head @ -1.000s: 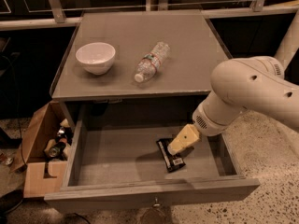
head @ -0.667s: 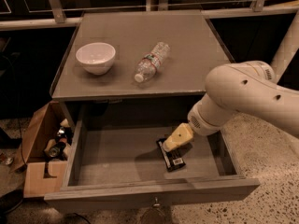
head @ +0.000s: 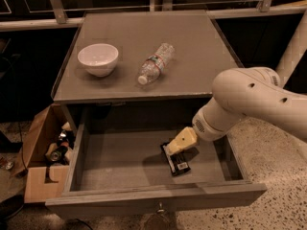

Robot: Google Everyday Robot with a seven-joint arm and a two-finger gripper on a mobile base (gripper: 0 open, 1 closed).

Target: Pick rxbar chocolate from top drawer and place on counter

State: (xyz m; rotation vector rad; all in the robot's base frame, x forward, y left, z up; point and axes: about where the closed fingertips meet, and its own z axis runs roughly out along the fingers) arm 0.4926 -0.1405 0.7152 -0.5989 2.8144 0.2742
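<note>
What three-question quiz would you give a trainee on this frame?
1. True or false: the rxbar chocolate lies on the counter.
2. What stands on the counter to the left of the water bottle as the camera sees it? A) a white bowl B) a mug C) a plate
3. Fill in: the gripper is down inside the ____, over the far end of the bar.

Key: 1 false, the bar is in the drawer. 2 A. 3 top drawer.
</note>
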